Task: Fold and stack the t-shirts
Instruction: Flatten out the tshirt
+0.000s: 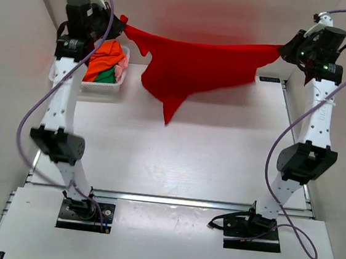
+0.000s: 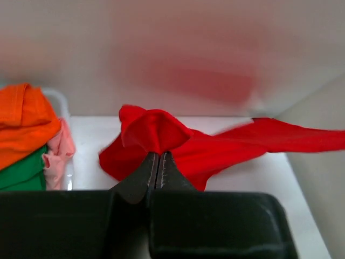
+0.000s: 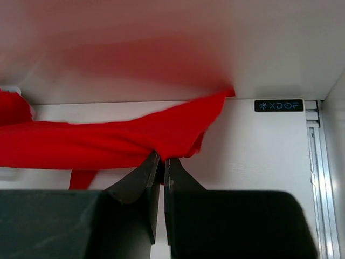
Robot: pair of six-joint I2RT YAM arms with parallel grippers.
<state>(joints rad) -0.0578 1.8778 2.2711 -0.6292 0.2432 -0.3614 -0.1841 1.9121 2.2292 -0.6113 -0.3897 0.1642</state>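
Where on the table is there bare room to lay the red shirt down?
Bare: the middle of the table, between the left arm and right arm, nearer than the hanging red shirt. Crowded: the far-left corner, where the basket holds shirts.

Left arm (image 1: 61, 99), right arm (image 1: 320, 120) raised, apart; jaws apparently clamped.

You have a soft, matt red cloth t-shirt (image 1: 192, 66); smooth matt white table (image 1: 219, 159); white plastic basket (image 1: 102, 87).
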